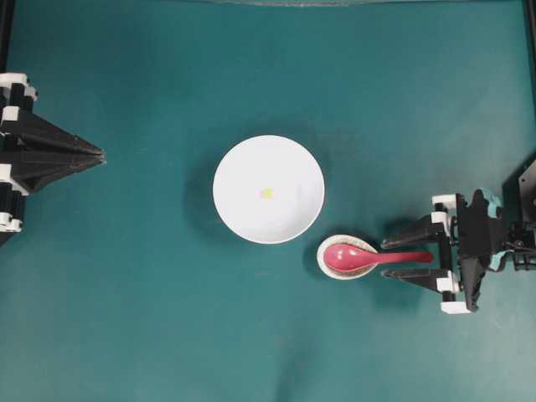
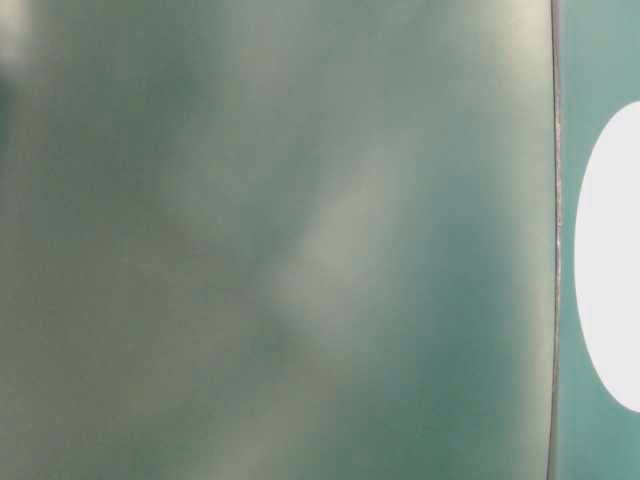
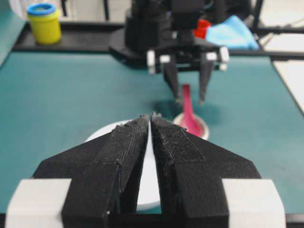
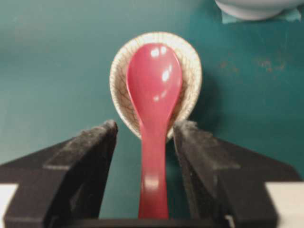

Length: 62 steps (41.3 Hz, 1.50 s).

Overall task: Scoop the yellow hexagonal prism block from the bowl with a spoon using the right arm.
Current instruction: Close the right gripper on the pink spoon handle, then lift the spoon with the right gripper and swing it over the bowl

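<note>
Teal tabletop (image 1: 126, 318) lies under everything. Beside the bowl (image 1: 268, 189), my spoon (image 1: 368, 257) rests scoop-up in a small speckled dish (image 1: 345, 256). My right gripper (image 1: 408, 259) stands spread, fingers flanking the handle without pinching it. My left gripper (image 1: 99, 155) sits pressed together, well apart. Inside the bowl lies the block (image 1: 266, 193).

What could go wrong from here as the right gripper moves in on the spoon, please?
The right gripper stands open with its fingers either side of the spoon handle; the glossy handle may slip or twist when they shut. The scoop rests in the small speckled dish, which could be dragged or tipped. The yellow block is tiny in the bowl, so the spoon may just push it around.
</note>
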Each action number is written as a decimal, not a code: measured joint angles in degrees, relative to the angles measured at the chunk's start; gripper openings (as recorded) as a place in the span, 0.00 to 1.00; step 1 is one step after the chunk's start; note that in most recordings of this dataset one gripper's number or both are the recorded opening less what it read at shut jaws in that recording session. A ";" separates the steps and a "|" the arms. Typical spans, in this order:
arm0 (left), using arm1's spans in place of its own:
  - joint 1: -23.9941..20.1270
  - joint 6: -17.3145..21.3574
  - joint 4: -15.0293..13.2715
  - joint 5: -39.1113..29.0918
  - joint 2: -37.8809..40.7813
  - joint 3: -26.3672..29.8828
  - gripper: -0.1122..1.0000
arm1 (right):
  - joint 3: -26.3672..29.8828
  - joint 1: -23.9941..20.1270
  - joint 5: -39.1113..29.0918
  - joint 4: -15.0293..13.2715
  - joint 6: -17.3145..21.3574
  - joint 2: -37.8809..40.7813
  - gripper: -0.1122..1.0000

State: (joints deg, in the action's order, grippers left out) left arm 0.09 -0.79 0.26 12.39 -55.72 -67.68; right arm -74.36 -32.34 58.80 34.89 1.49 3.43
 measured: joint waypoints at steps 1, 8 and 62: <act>0.09 0.00 0.09 0.00 0.00 0.00 0.20 | 0.00 0.00 0.00 0.09 0.18 0.26 0.61; 0.00 0.00 0.09 -0.09 0.00 0.00 0.20 | 0.18 -0.18 0.18 0.09 1.32 2.20 0.61; 0.00 0.00 0.00 0.00 0.18 0.00 0.20 | 0.09 -0.26 0.18 0.09 1.41 3.08 0.38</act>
State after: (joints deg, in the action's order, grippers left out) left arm 0.09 -0.79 0.26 12.39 -55.55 -67.68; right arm -74.27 -32.61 58.97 34.98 2.90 6.50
